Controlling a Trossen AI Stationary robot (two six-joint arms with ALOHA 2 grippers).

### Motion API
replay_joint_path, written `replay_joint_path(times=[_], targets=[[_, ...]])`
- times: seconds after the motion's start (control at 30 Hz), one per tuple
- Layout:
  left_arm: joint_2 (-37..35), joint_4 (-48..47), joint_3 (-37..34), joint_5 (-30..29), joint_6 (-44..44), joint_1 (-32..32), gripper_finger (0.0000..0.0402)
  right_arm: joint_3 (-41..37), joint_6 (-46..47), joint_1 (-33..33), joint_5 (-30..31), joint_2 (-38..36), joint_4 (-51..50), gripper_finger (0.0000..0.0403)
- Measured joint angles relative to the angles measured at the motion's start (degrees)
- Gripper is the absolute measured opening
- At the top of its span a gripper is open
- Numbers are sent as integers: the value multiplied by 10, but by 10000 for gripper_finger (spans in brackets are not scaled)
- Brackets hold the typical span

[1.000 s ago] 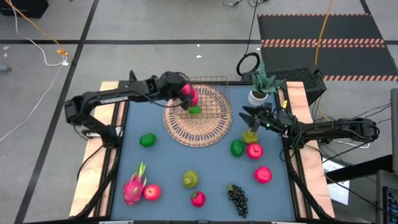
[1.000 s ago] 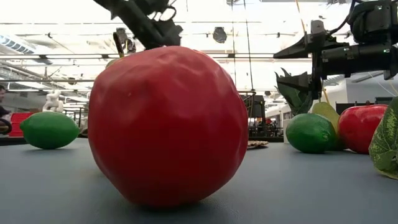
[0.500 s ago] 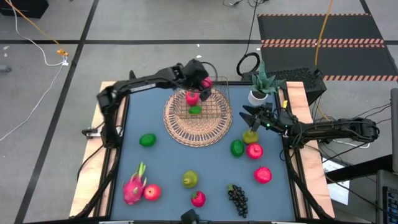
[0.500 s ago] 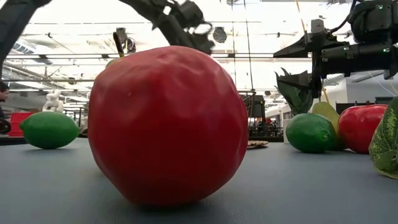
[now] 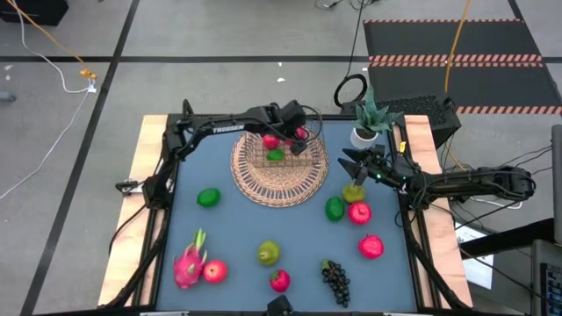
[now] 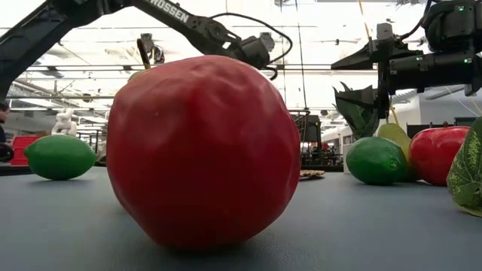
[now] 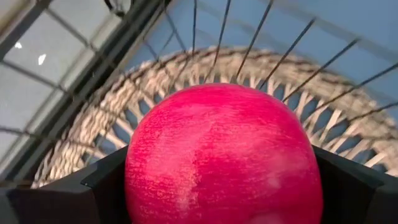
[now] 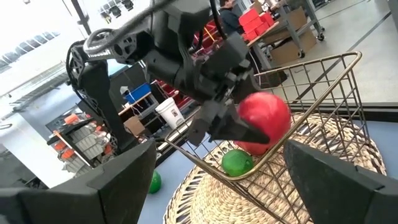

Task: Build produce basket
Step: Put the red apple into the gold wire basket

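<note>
My left gripper (image 5: 299,130) reaches from the table's left over the wire basket (image 5: 309,119) and is shut on a red apple (image 5: 302,134). The basket stands on the round wicker mat (image 5: 281,183). A green lime (image 5: 275,155) and another red fruit (image 5: 270,140) lie in it. The right wrist view shows the held apple (image 8: 264,121) at rim height above the lime (image 8: 236,162). My right gripper (image 5: 347,162) hangs open and empty at the table's right, above a yellow-green pear (image 5: 354,191). My left gripper pinches the apple's two opposite sides (image 7: 140,168) between its two fingers. The fingers (image 8: 239,130) slant down from the table's left. The apple is lifted clear, over the basket's inside, and fills the gap between the fingers.
A potted plant (image 5: 367,118) stands at the far right. A lime (image 5: 335,209) and two red fruits (image 5: 358,212) (image 5: 371,246) lie right. Grapes (image 5: 335,279), a strawberry (image 5: 279,281), a pear (image 5: 269,253), an apple (image 5: 214,270), a dragon fruit (image 5: 189,263) and a lime (image 5: 208,197) lie nearer.
My left gripper has carried the red apple toward the table's right edge, from the basket's left side across to its right part, the arm stretching out. It has stayed shut on the apple. My right arm has kept still.
</note>
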Motion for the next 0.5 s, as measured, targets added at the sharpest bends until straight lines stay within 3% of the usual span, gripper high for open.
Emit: replay_joint_path(times=[0.5], targets=[[46,21,0,-3,17,4,362,0,11,-6,-3,0,-4,345]])
